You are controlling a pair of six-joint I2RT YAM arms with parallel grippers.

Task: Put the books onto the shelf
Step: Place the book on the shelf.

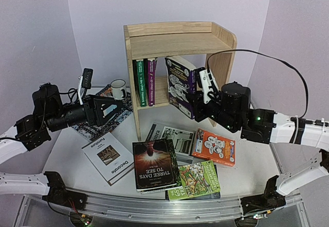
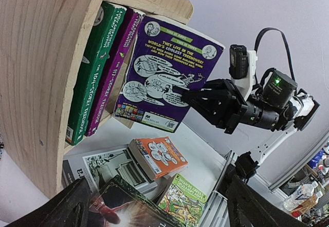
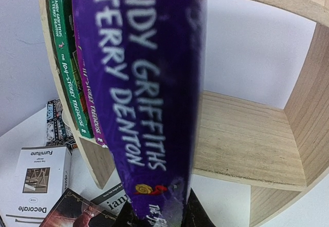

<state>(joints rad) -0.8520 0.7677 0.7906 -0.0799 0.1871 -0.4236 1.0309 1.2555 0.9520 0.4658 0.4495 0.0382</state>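
My right gripper point(image 1: 199, 103) is shut on a purple book point(image 1: 180, 86), holding it upright and tilted in front of the lower tier of the pine shelf point(image 1: 175, 38). The book's spine point(image 3: 144, 93) fills the right wrist view, with the bare lower board point(image 3: 247, 139) behind it. A green book point(image 1: 140, 83) and a thin purple one point(image 1: 150, 82) stand at the tier's left. My left gripper point(image 1: 110, 109) hovers open and holds nothing, left of the shelf. On the table lie the white Decorate point(image 1: 108, 157), a dark book point(image 1: 154, 165), a green paperback point(image 1: 198, 181), an orange one point(image 1: 214, 147) and a grey one point(image 1: 172, 134).
A white mug point(image 1: 119, 88) and a patterned black mat point(image 1: 110, 116) sit left of the shelf, behind my left gripper. A metal rail point(image 1: 154, 206) runs along the table's near edge. The right arm's cable loops over the shelf's right side panel point(image 1: 226, 57).
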